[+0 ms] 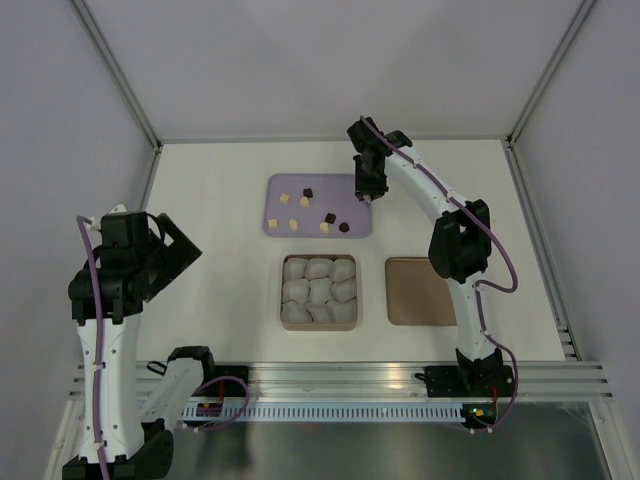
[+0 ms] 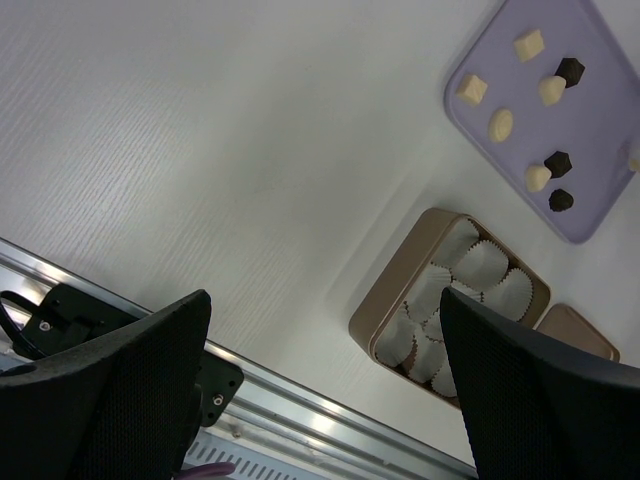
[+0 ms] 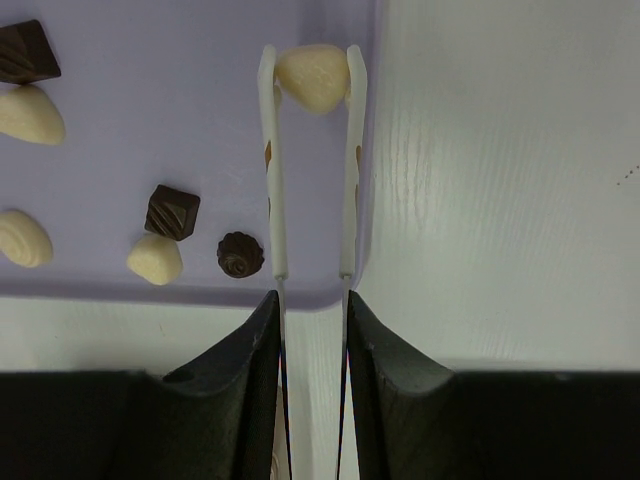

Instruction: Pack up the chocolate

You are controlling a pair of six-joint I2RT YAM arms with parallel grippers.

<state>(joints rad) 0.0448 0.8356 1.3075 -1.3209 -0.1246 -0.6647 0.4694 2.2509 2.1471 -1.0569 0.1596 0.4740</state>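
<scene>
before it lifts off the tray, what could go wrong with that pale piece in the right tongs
The right gripper pinches the pale chocolate only at its thin tips, so it may slip out mid-carry. The paper cups in the box are crowded; the piece could land between cups.

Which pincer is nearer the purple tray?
Right. The right pincer is over the edge of the purple tray, pinching a pale chocolate; the left pincer hangs far to its left.

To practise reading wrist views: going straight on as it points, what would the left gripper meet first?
The left gripper would probably meet bare table, beside the box; depth is unclear.
</scene>
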